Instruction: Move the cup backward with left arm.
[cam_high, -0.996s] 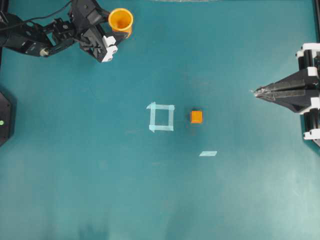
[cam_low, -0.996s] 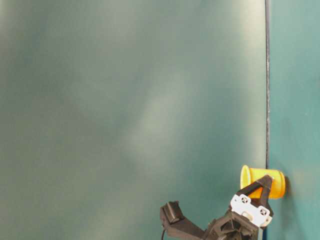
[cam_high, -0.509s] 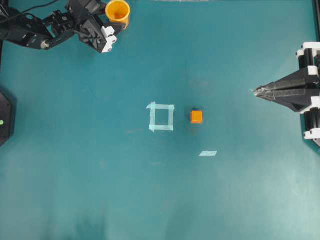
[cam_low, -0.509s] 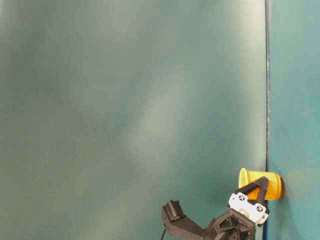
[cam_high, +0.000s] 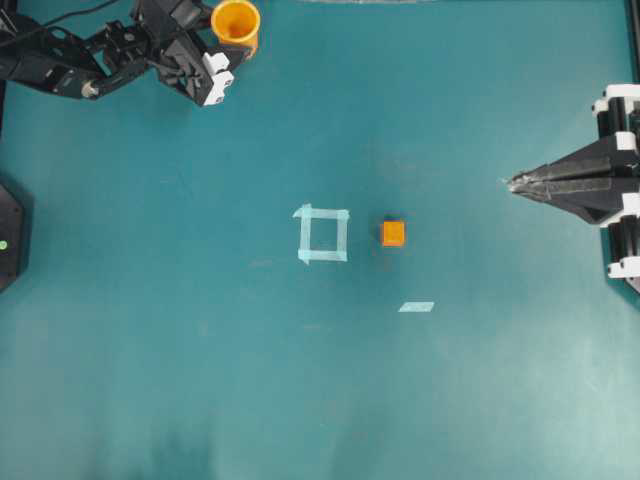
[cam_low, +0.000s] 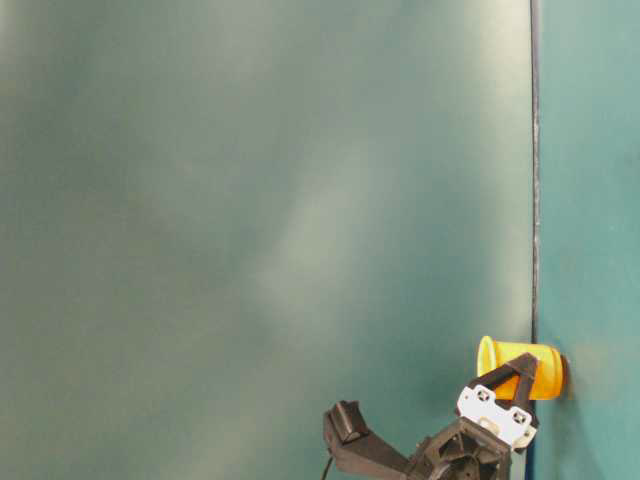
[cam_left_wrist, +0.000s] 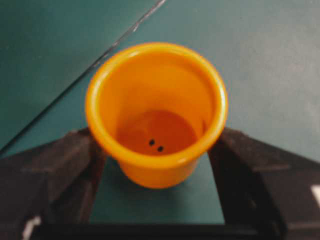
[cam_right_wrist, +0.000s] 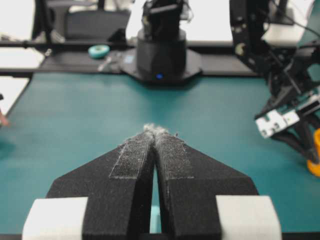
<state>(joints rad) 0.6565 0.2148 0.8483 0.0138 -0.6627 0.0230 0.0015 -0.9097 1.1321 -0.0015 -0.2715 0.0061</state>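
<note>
Though upright, cup (cam_left_wrist: 156, 111) between left pincer (cam_left_wrist: 156, 165) fingers (cam_left_wrist: 55, 170)

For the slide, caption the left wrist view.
Left gripper closed around the upright orange cup on the green table.

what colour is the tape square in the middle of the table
Pale light blue tape square, clearest in the overhead view.

Teal matte surface (cam_high: 200, 380), soft glare patches. Pale tape square (cam_high: 323, 235) mid-surface, loose tape strip (cam_high: 416, 307) near. Bright backlight beyond far edge.
</note>
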